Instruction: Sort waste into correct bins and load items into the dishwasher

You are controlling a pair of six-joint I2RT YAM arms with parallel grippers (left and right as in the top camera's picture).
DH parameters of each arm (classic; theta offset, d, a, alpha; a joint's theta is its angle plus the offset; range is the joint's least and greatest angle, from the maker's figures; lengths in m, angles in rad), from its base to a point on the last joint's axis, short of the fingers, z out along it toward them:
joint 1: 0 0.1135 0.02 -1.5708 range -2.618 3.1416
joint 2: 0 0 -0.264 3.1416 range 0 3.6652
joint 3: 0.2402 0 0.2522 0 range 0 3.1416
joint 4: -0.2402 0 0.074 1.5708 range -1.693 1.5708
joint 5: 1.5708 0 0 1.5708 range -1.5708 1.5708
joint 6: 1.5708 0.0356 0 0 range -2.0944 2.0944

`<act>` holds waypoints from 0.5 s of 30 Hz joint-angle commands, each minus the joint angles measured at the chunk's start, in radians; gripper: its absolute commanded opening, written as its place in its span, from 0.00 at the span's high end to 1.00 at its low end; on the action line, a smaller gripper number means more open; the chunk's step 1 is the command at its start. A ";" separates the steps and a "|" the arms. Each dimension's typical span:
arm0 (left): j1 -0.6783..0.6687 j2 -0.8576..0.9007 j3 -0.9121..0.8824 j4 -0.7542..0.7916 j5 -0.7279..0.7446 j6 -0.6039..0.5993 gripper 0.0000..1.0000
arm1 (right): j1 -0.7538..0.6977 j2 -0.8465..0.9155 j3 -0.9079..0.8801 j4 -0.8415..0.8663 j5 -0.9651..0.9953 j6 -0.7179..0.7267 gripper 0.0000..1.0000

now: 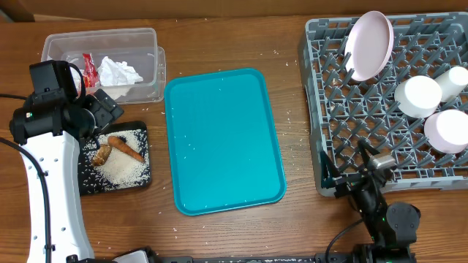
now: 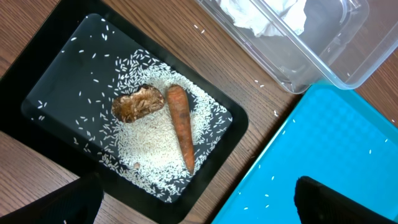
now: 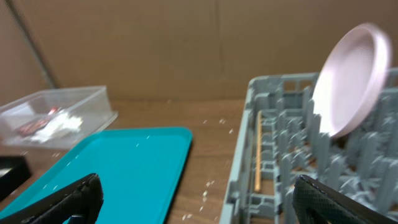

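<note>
One grey dish rack (image 1: 365,124), at the surface's right, held an upright plate (image 1: 369,44), a bowl (image 1: 447,130) and a cup (image 1: 419,96). The teal tray (image 1: 223,139) lay at centre. The clear tub (image 1: 146,36) contained the napkin (image 1: 118,73) and red wrapper (image 1: 90,71). The black tray (image 2: 68,81) carried the carrot (image 2: 180,127), brown lump (image 2: 137,104) and rice (image 2: 149,149). The left tool (image 2: 199,202) and right tool (image 3: 202,199) stood wide, holding nothing.
</note>
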 commanded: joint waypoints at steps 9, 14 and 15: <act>0.003 0.005 0.007 0.001 -0.008 -0.002 0.00 | -0.004 -0.137 -0.066 0.055 0.139 0.004 0.00; 0.003 0.005 0.007 0.001 -0.008 -0.002 0.00 | -0.004 -0.136 -0.066 0.030 0.175 0.007 0.00; 0.003 0.005 0.007 0.001 -0.008 -0.002 0.00 | -0.004 -0.136 -0.066 0.009 0.183 0.007 0.00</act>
